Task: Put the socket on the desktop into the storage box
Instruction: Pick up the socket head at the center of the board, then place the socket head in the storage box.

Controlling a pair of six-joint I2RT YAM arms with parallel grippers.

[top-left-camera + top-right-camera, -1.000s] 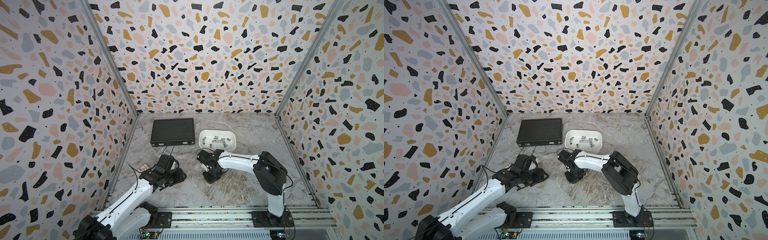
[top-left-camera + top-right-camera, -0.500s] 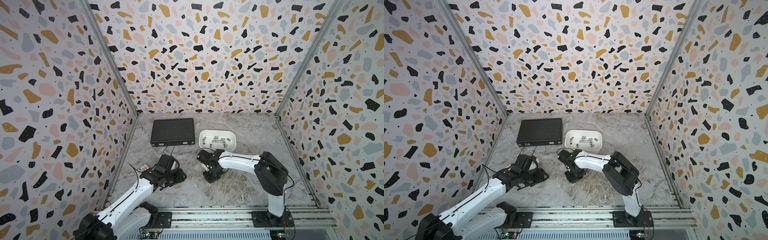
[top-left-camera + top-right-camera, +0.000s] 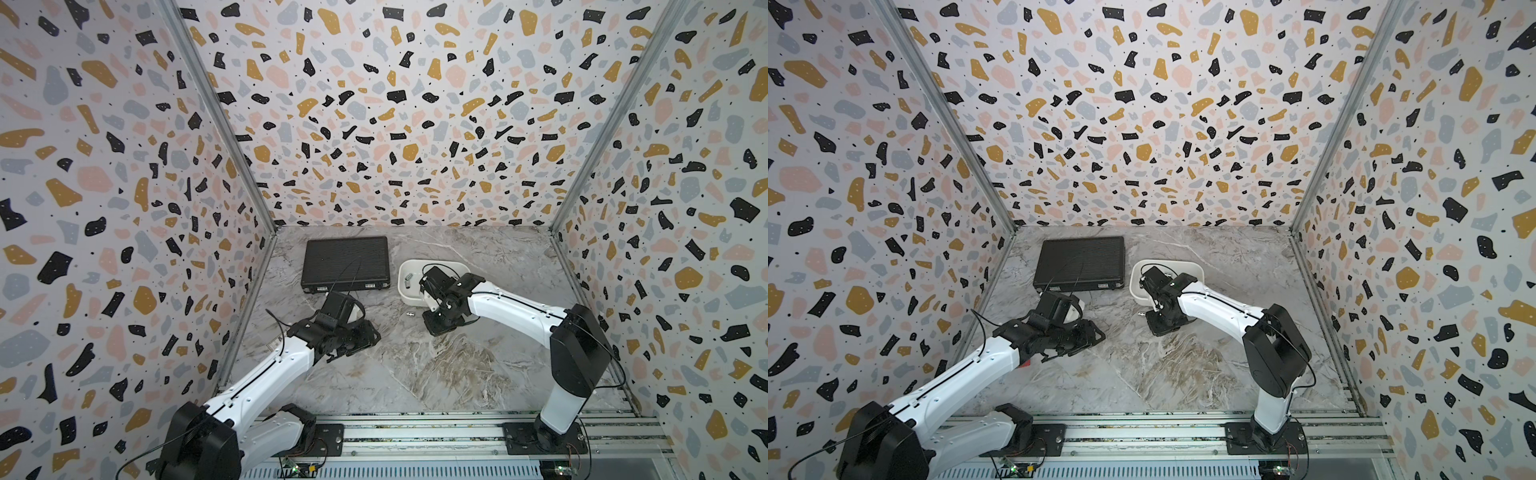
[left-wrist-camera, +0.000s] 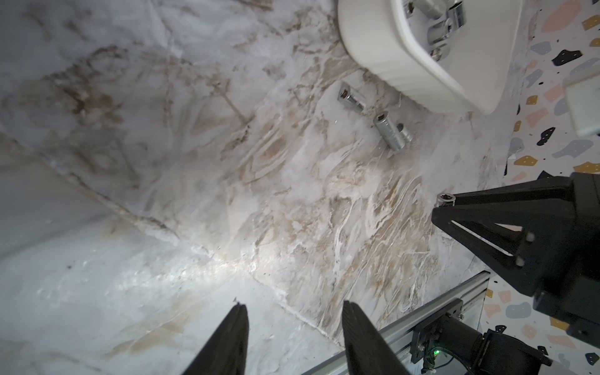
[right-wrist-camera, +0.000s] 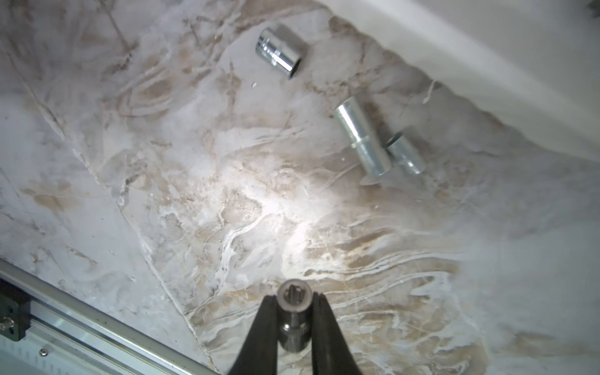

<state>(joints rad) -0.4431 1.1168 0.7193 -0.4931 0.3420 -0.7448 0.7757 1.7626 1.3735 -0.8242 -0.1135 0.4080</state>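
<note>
My right gripper (image 5: 294,300) is shut on a small chrome socket (image 5: 294,293), held above the marble desktop (image 5: 194,194) just in front of the white storage box (image 3: 404,291). In both top views that gripper (image 3: 434,328) (image 3: 1158,328) points down beside the box (image 3: 1136,289). Three more sockets lie on the desktop near the box wall: a short wide one (image 5: 278,56), a long one (image 5: 362,139) and a thin one (image 5: 406,154). Several sockets lie inside the box (image 4: 406,55). My left gripper (image 4: 293,305) (image 3: 372,336) is open and empty, low over the desktop at the left.
A black ribbed case (image 3: 345,264) (image 3: 1079,264) lies shut at the back left, next to the box. Patterned walls close in three sides. A metal rail (image 3: 415,432) carrying both arm bases runs along the front edge.
My right gripper has risen and moved back toward the storage box with the socket in it; its wrist now covers part of the box. The left arm has also risen a little and moved slightly back.
</note>
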